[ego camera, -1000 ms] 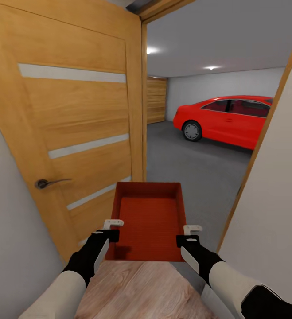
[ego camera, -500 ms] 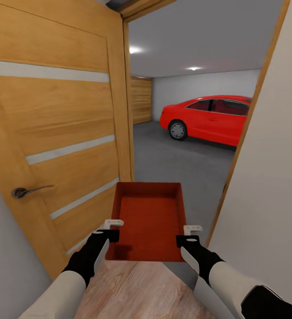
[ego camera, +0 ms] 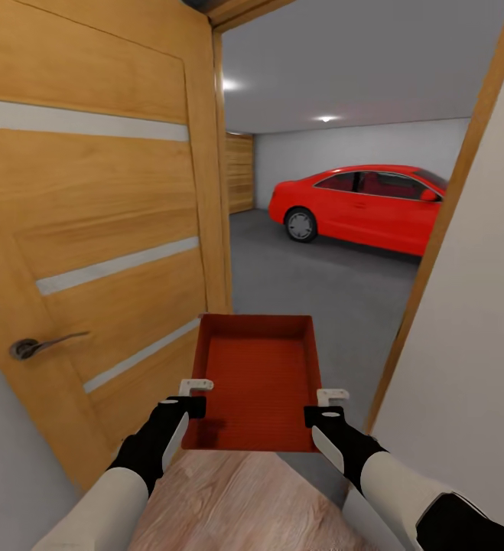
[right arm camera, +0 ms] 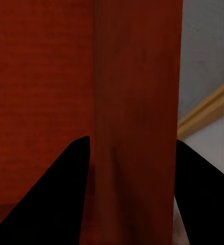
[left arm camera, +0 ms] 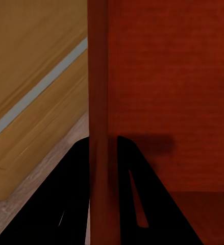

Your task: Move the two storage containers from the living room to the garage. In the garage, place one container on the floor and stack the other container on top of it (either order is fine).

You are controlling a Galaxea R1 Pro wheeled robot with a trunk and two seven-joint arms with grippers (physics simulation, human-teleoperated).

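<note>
Both claws, left claw (ego camera: 193,399) and right claw (ego camera: 322,405), clamp storage container (ego camera: 258,379) walls.

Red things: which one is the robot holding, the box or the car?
The storage container, the red-orange open box right in front, pinched by the left pincer and right pincer. The red car is parked far off in the garage.

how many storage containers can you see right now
1: the storage container is carried at the garage doorway, left gripper and right gripper each clamping a side wall. Nothing shows the second.
</note>
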